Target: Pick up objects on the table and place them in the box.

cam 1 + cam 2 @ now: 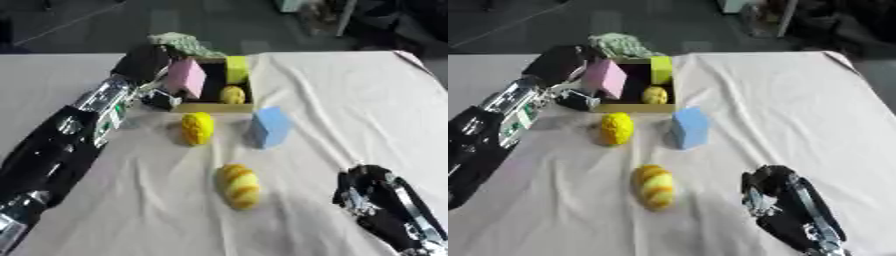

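Note:
A shallow brown box (214, 107) stands at the far middle of the table. In it are a yellow-green block (237, 69) and a small round yellow thing (232, 94). My left hand (144, 62) reaches in from the left and is shut on a pink block (185, 77), which is tilted over the box's left side. On the cloth in front of the box lie a yellow corn-like piece (198, 128), a blue block (270, 126) and, nearer to me, a yellow-orange bread-like piece (239, 185). My right hand (372, 187) hangs nearly closed at the lower right, holding nothing.
A white wrinkled cloth (332, 100) covers the table. A pale green crumpled thing (184, 44) lies just behind the box. The table's far edge runs behind it, with dark floor beyond.

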### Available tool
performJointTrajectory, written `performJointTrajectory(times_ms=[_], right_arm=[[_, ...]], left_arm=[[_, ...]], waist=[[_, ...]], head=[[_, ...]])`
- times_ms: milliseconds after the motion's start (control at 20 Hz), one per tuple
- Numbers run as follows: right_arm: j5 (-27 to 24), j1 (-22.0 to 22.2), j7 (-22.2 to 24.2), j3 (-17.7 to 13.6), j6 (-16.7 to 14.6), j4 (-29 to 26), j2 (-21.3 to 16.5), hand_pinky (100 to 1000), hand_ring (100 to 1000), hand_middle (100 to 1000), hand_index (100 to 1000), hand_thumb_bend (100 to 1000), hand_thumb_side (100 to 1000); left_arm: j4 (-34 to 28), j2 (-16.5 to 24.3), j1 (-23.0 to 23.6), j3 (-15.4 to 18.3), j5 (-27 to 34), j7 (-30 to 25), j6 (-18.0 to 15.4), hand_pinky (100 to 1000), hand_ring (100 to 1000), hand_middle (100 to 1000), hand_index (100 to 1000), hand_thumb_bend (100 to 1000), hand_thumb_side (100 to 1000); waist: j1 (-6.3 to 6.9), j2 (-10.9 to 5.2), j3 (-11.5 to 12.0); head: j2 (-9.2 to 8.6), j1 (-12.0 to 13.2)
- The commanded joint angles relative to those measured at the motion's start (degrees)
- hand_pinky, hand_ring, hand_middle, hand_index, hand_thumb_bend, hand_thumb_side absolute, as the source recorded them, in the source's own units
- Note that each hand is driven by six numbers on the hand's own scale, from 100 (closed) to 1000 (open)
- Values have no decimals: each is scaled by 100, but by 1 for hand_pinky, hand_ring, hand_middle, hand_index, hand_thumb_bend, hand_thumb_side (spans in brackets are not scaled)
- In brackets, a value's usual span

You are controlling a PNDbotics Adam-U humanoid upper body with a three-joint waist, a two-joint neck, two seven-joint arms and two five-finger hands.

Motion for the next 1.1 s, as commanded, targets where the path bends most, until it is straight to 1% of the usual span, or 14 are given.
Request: performJointTrajectory(times_ms=[50,250,450,500,550,600,700,800,1000,1100], right_arm=[[-25,-55,20,-3,-9,-78,-28,393,325,266,527,100,288],[-19,-54,12,-7,-10,-78,-30,393,323,265,526,100,287],[-12,-50,5,-10,-9,-75,-31,393,322,264,526,100,287],[-10,-49,3,-11,-9,-73,-31,393,321,264,526,100,287],[-8,-48,3,-10,-9,-70,-30,393,321,264,526,100,287],[-7,-48,3,-9,-9,-69,-29,393,321,263,526,100,287],[-7,-49,7,-5,-11,-68,-28,393,320,263,526,100,287],[-7,-49,8,-6,-11,-68,-28,393,319,262,526,100,287],[-7,-50,9,-4,-9,-66,-25,393,318,261,526,100,287],[-8,-53,13,-2,-10,-65,-23,393,316,260,526,100,287]], left_arm=[[11,36,-124,43,-235,-197,-40,798,757,755,925,220,307],[43,9,-105,46,-475,-459,-128,808,772,781,940,274,330],[34,-2,-92,49,-605,-569,-172,813,779,798,947,308,344],[29,-4,-93,51,-630,-577,-169,813,779,800,948,308,345],[25,-6,-96,56,-650,-577,-154,810,777,800,949,263,334],[21,-9,-99,65,-670,-558,-115,808,775,798,950,250,330],[31,-16,-100,67,-708,-519,-25,807,774,798,954,235,333],[51,-23,-106,60,-755,-526,54,805,772,799,959,243,343],[90,-41,-121,44,-951,-647,175,800,767,803,967,303,374],[91,-52,-129,45,-1064,-717,217,806,775,818,973,360,391]], waist=[[13,-101,-6],[10,-103,-2],[7,-104,2],[6,-105,3],[5,-105,4],[4,-106,4],[2,-106,3],[0,-105,1],[-1,-106,-8],[-1,-108,-13]], head=[[-75,-4],[-67,-11],[-54,-11],[-52,-11],[-52,-11],[-52,-11],[-52,-8],[-52,-1],[-48,12],[-49,13]])
